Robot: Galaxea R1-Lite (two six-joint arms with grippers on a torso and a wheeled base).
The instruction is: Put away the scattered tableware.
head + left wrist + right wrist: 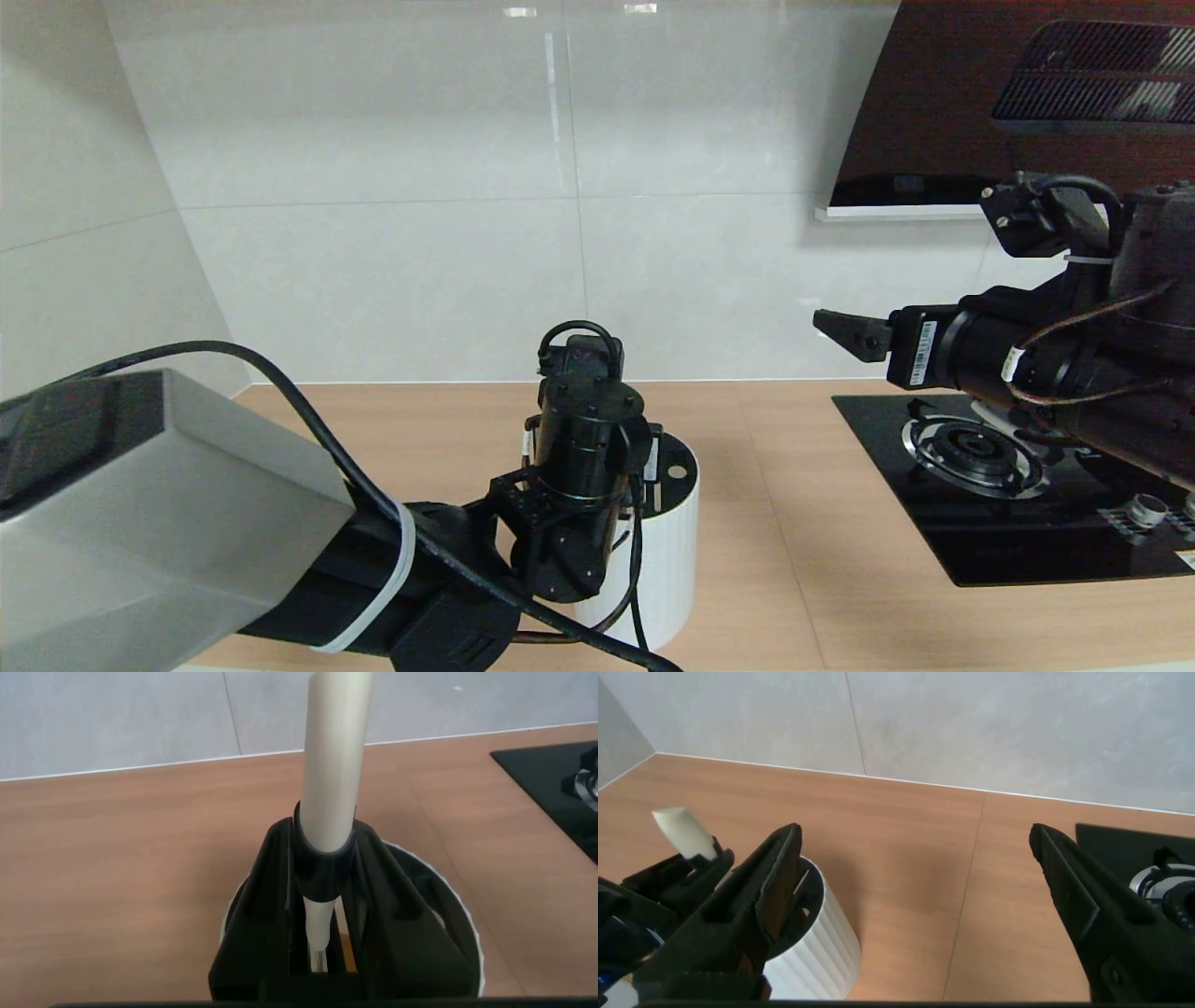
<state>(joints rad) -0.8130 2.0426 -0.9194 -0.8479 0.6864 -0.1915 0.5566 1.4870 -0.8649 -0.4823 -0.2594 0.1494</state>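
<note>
While left pincer (327, 929) grips a cream-handled utensil (334, 756) over the white holder (667, 551), right pincer (914, 833) hangs wide open above the bench (794, 523); arm sticker (921, 347) is too tiny to read.

Right gripper (912, 836) spread wide above a wooden countertop (915, 812).
Beside one finger stands a white ribbed utensil holder (822, 945); above it the left gripper (696, 865) clasps a cream utensil handle (684, 831). A black hob (1148, 859) lies past the other finger.

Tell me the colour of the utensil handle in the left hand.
Cream, off-white handle; it shows best in the left wrist view.
</note>
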